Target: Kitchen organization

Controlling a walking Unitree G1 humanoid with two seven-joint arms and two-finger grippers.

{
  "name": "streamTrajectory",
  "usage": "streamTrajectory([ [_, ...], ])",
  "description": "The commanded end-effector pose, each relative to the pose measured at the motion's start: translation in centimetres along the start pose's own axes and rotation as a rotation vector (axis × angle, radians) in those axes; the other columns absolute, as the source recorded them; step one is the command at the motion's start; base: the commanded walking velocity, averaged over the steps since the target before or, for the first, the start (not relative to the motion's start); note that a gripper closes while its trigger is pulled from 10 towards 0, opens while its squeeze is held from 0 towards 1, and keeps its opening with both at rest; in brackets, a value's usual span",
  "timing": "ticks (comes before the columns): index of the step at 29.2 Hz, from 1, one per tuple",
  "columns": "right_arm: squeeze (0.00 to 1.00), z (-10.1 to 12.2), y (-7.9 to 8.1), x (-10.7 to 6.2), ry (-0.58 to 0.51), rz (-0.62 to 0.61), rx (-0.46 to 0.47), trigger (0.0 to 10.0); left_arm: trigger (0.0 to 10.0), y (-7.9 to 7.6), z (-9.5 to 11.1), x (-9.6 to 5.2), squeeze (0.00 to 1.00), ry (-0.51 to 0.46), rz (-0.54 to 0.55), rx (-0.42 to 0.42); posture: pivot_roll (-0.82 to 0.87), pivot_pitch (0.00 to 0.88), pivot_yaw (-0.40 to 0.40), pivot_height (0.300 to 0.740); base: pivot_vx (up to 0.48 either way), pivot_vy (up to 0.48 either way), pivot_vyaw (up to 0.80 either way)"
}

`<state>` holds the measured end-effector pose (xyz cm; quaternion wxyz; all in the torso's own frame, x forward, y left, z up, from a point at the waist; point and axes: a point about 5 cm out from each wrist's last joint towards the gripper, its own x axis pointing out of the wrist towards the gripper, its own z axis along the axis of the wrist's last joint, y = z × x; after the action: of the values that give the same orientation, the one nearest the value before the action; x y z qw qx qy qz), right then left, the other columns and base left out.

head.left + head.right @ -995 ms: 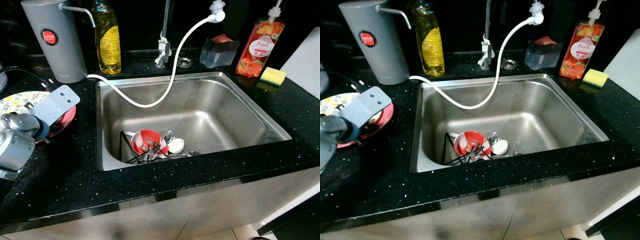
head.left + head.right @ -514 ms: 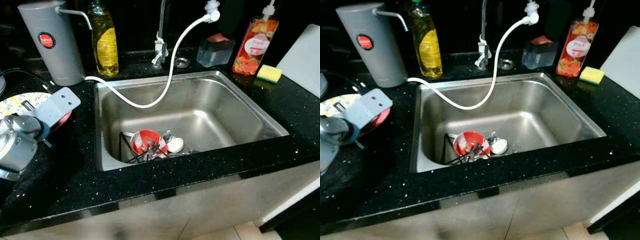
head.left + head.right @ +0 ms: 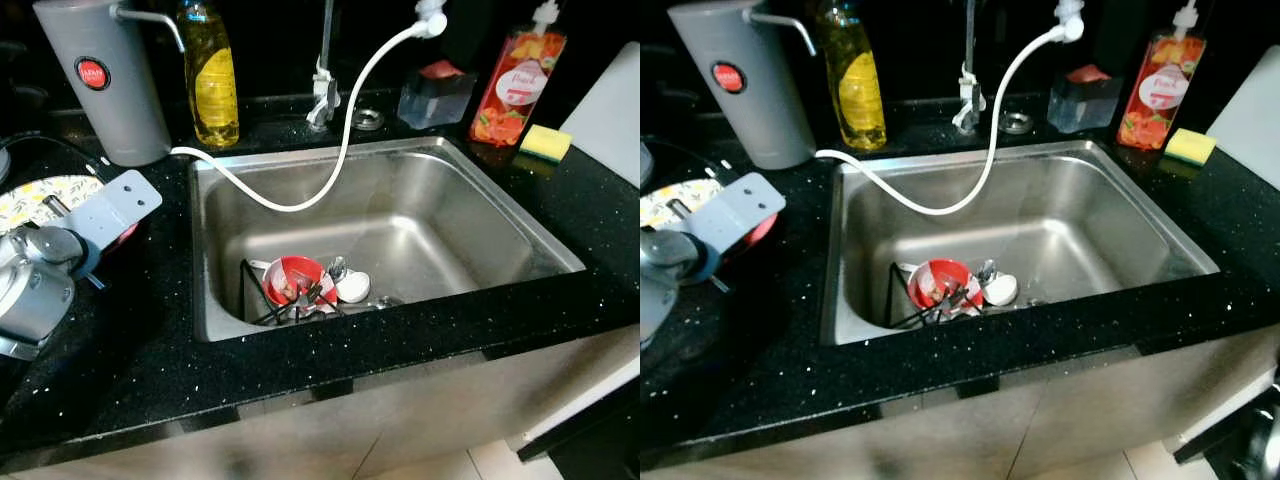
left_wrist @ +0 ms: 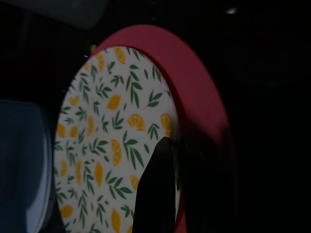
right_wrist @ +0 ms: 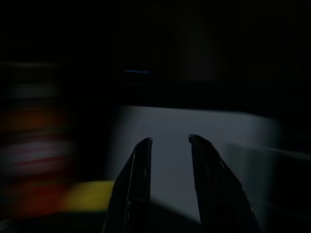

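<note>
I am looking down at the sink (image 3: 500, 215), set into the black bench (image 3: 120, 370). The dirty ware is piled in the basin's near-left corner, at about 7 o'clock: a red bowl (image 3: 292, 279), a white cup (image 3: 352, 288) just beside it, and dark utensils (image 3: 262, 300) leaning across them. They are probably gathered there because the hose (image 3: 345, 150) is draping into the basin from 12 o'clock.

My left gripper (image 4: 155, 189) is hovering at 9 o'clock over the plates (image 4: 112, 141), a lemon-patterned one lying on a red one. One dark finger is crossing the patterned rim; I cannot tell how its jaws are standing.

My right gripper (image 5: 170, 145) is raised above the bench top, out of my head cameras' view, its jaws narrowly parted and holding nothing, facing a pale panel.

Soap bottles (image 3: 213, 75) and a sponge (image 3: 546, 143) are lining the back at 12 to 2 o'clock, handy for washing.
</note>
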<state>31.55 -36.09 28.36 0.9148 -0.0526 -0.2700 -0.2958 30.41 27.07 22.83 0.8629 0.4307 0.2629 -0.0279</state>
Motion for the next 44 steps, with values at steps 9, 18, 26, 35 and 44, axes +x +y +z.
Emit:
streamTrajectory([
  [9, 0.00, 1.7, 12.8, -6.2, 0.053, 0.677, 0.144, 10.0, 10.0, 1.3, 3.0, -0.7, 0.00, -0.219, 0.135, 0.119, 0.09, 0.000, -0.031, 0.740, 0.000, 0.000, 0.00],
  [18, 0.00, -0.8, 16.6, -11.7, 0.254, 0.959, 0.043, 10.0, 10.0, -1.0, 6.7, -2.6, 0.00, -0.523, 0.045, 0.206, 0.08, 0.000, -0.025, 0.740, 0.000, 0.000, 0.00],
  [26, 0.00, -0.7, 18.0, -12.9, 0.307, 0.965, 0.088, 10.0, 10.0, -2.3, 10.1, -4.9, 0.00, -0.819, 0.035, 0.270, 0.08, 0.000, -0.022, 0.740, 0.000, 0.000, 0.00],
  [35, 0.00, 0.2, 18.3, -12.5, 0.379, 0.906, 0.330, 10.0, 10.0, -4.9, 12.3, -6.4, 0.00, -1.021, -0.045, 0.406, 0.08, 0.000, -0.032, 0.740, 0.000, 0.000, 0.00],
  [44, 0.00, 0.9, 17.1, -9.9, 0.499, 0.758, 0.717, 10.0, 10.0, -5.8, 13.9, -6.7, 0.00, -1.152, 0.061, 0.839, 0.09, 0.000, -0.034, 0.740, 0.000, 0.000, 0.00],
])
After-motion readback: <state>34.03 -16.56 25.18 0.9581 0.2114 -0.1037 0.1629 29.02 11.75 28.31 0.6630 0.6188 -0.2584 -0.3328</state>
